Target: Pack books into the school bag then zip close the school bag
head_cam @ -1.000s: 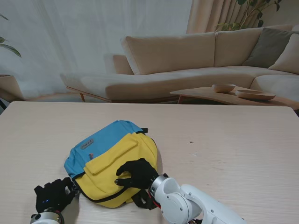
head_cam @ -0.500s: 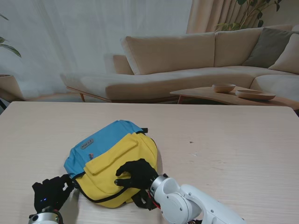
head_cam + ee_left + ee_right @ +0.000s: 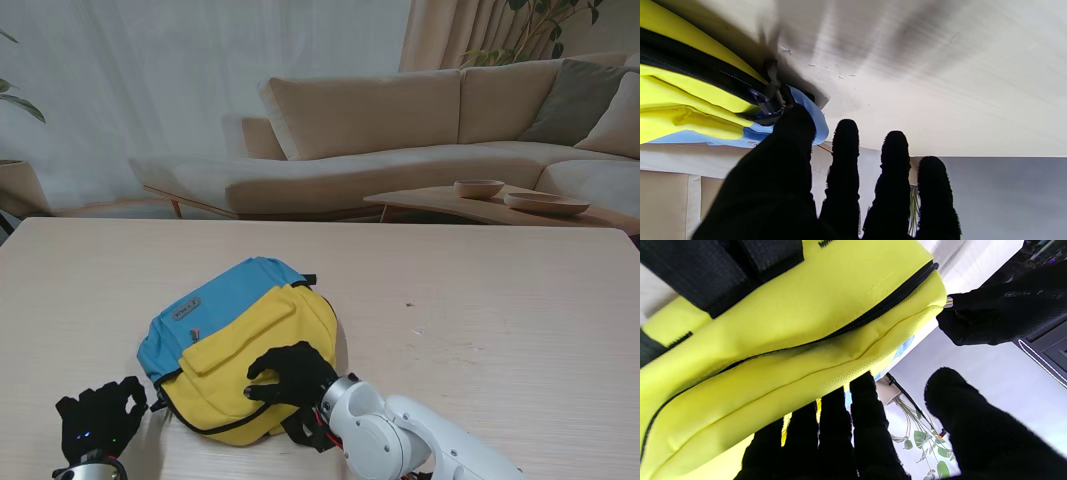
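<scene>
Yellow-blue school bag [image 3: 235,355] on table [image 3: 480,300]; right hand [image 3: 290,375] pressing its front (grip unclear); left hand [image 3: 95,425] spread, empty; books unseen.

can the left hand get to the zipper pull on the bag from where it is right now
Probably yes. The left hand is open beside the bag, and the zipper pull sits just off its thumb with nothing between them.

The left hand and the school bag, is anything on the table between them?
Nothing: in the stand view, only bare table separates the left hand from the school bag.
</scene>
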You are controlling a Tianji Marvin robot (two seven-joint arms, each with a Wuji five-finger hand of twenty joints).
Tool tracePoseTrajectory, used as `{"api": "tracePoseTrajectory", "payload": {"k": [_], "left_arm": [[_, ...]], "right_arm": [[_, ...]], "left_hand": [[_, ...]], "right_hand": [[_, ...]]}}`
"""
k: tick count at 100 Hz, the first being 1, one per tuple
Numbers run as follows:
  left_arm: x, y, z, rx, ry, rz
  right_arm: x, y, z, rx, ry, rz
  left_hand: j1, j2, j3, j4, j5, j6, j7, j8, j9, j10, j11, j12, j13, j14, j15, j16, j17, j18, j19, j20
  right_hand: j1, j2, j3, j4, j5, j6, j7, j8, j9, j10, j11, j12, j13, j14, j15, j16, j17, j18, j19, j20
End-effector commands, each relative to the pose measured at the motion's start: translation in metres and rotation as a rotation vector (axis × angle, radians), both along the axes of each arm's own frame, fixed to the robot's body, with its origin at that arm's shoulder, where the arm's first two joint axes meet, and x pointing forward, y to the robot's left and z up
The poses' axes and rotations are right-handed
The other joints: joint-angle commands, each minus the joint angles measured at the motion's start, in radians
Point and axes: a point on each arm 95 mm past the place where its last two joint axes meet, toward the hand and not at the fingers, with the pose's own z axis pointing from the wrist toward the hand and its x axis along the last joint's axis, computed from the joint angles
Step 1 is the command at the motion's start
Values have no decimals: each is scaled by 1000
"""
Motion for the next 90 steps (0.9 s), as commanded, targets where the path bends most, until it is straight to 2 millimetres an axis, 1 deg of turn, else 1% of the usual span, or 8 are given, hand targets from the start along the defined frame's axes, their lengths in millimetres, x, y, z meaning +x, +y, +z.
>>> {"api": "tracePoseTrajectory", "payload": {"k": [1,13,37,49,72,76,86,90], "left_arm": [[-5,-3,-4,-18,36,4],[-6,-3,-4,-23,70,-5],[-4,-9,-8,-44,148,-28],[2,-11,-11,-40,158,-29],[12,-13,-13,-43,158,-36],[14,-13,-14,-42,155,-35],[16,-14,-15,-50,139,-32],[16,-14,-15,-55,129,-31]], "right_arm": [[-8,4,-5,-9,29,20],[-9,4,-6,-11,30,24],[-11,5,-5,-11,32,28],[-12,5,-5,-13,34,30],[-13,6,-6,-14,40,31],[-13,6,-7,-14,41,32],[-14,6,-7,-14,44,31],[-14,6,-7,-14,44,31]], "left_hand": [[-17,-26,49,7,-82,-17,-14,-38,-70,-9,53,-63,-34,-10,-1,9,-25,-11,26,1],[-178,-26,181,10,-154,30,-156,-122,-150,-21,86,-232,-62,-23,-21,7,-40,-22,5,3],[-421,-42,179,11,-127,93,-253,-195,-186,-18,50,-246,-103,-20,-65,-2,-77,-22,-57,-2],[-458,-49,192,4,-227,111,-134,-94,-233,-28,93,-193,-123,-38,-71,11,-79,-25,-75,15],[-381,-7,193,9,-306,65,129,201,-241,-41,172,-133,-113,-42,-37,37,-73,-28,-67,41],[-300,-7,145,-9,-298,56,157,251,-229,-41,181,-129,-106,-40,-29,39,-69,-26,-61,43],[-54,23,-34,11,-279,40,221,240,-197,-35,188,-134,-86,-27,-9,35,-63,-22,-48,39],[15,46,-70,13,-245,30,210,233,-160,-28,151,-30,-78,-21,-2,34,-61,-19,-41,37]], "right_hand": [[-33,-2,10,33,16,1,-13,10,7,18,11,3,20,-3,10,5,17,31,44,33],[-32,-2,9,34,15,2,-13,10,7,19,12,3,20,-2,10,5,17,31,44,34],[-31,-1,8,34,14,2,-14,11,6,19,12,3,20,-2,10,6,18,30,44,34],[-30,-2,9,35,15,3,-14,12,6,19,13,3,20,-3,11,6,17,31,45,34],[-30,-2,9,35,14,2,-14,12,5,19,14,4,19,-1,11,6,17,31,45,35],[-30,-1,10,35,16,2,-14,13,4,19,13,3,18,0,11,6,17,31,45,35],[-29,-1,9,35,14,3,-15,12,5,18,14,4,18,0,11,6,17,29,45,35],[-30,-1,8,35,14,3,-15,13,4,19,14,4,19,-2,12,7,17,30,45,36]]}}
